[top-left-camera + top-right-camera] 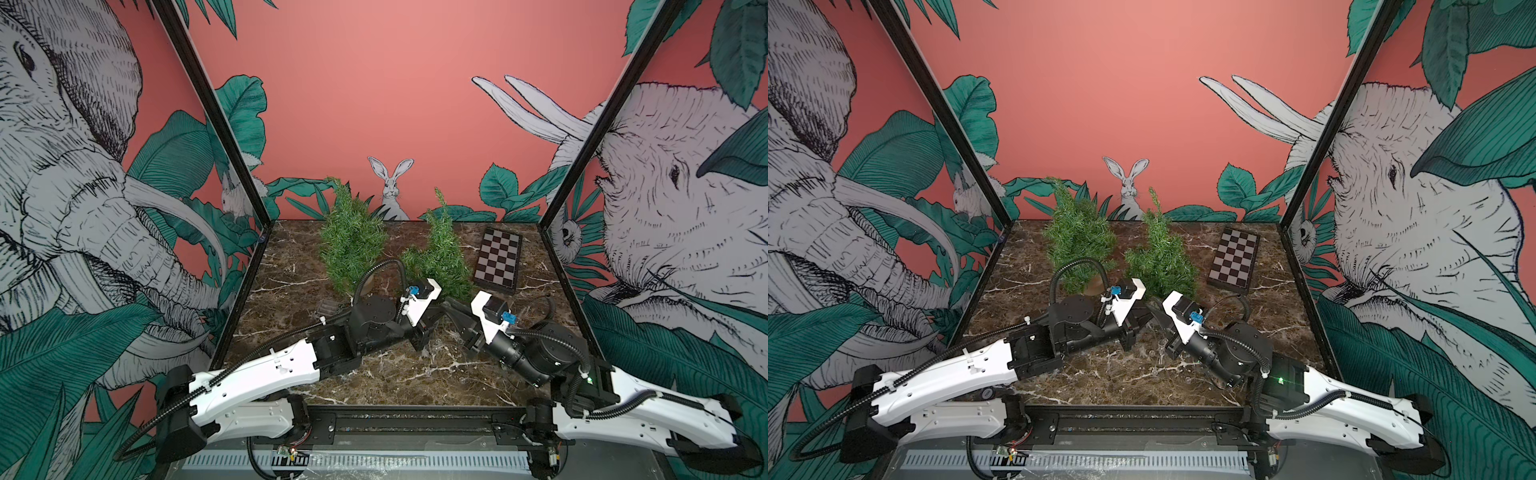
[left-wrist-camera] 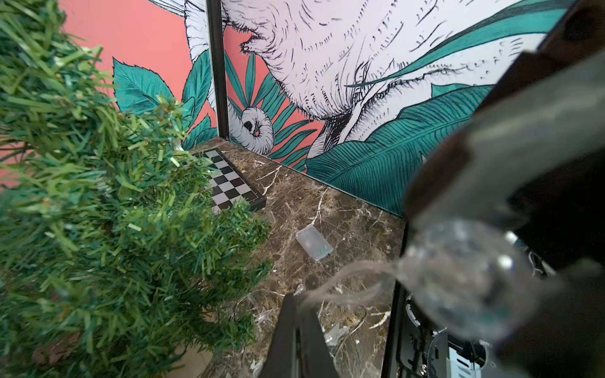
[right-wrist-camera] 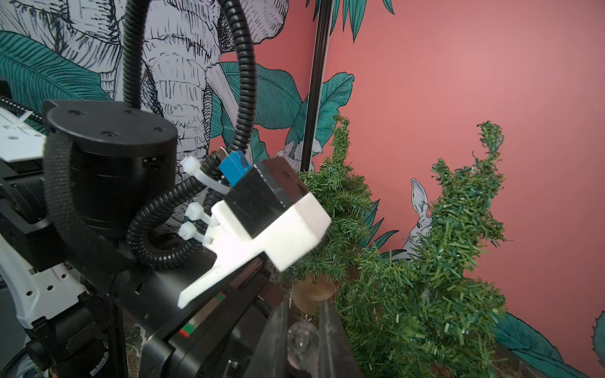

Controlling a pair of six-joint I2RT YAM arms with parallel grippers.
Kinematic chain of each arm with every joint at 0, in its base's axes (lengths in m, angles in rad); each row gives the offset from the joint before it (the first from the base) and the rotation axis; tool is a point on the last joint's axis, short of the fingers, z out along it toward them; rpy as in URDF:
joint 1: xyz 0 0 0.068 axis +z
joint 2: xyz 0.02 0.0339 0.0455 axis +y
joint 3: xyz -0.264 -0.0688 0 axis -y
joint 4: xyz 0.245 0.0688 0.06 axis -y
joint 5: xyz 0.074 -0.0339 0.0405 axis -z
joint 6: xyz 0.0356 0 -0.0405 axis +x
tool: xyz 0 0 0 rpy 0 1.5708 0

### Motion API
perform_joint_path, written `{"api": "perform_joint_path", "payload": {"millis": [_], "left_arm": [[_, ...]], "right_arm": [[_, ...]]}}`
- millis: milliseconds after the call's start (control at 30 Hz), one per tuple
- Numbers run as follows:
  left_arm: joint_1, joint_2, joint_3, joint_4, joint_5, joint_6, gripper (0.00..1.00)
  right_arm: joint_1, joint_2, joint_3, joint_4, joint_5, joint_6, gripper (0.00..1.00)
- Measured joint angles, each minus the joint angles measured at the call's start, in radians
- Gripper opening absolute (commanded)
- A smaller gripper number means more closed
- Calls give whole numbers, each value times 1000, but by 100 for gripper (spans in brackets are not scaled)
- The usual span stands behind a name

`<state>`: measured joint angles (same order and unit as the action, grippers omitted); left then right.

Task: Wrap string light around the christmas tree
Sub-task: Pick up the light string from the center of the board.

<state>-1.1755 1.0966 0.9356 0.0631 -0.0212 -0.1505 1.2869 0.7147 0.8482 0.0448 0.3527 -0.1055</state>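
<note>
Spanning the gap between the two hands, the string light (image 2: 458,278), clear round bulbs on thin pale wire, sits low over the surface near its centre, just at 6 o'clock of the shorter tree's foot.

1. Right hand (image 3: 303,324): clenched on one clear bulb (image 3: 302,340), which sits between its two dark fingers (image 3: 278,340).
2. Left hand (image 2: 294,314): fingers pressed together. The wire runs from their tip in a slack loop to the bulb held by the right hand, so the grasp is on the wire itself.
3. Loose remainder: more clear pieces of the string lie on the dark brown marble-pattern surface (image 1: 291,266) at 6 o'clock of the hands, faint in both top views (image 1: 428,353) (image 1: 1158,345).
4. Shorter tree (image 1: 436,257): green artificial christmas tree, upright at about 12 to 1 o'clock of the surface centre, top bent over. The two hands meet close beside its lower branches.
5. Taller tree (image 1: 351,237): same green needle material, upright at 11 o'clock, standing on a round wooden foot (image 3: 312,294).
6. Black-and-white folding chessboard (image 1: 496,262): lies flat at 2 o'clock, apart from the shorter tree.
7. Small clear plastic box (image 2: 313,243): lies flat on the surface, apart from the chessboard's near corner. Contents cannot be made out.
</note>
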Motion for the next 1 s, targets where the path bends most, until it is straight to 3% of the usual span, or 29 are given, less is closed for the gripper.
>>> {"api": "perform_joint_path", "payload": {"millis": [233,633,800,1000], "left_arm": [[-1,-33,27,-69,-25,34,0],[-2,-37,196,-182,-72,155,0],[-2,-35,266,-222,-103,221,0],[-2,-14,346,-245,-109,256,0]], "right_arm": [[0,-4,0,-1,6,-10,14],[0,-41,-1,-6,27,-13,67],[0,-102,-42,-8,59,-11,77],[0,-153,-80,-44,78,-11,81]]}}
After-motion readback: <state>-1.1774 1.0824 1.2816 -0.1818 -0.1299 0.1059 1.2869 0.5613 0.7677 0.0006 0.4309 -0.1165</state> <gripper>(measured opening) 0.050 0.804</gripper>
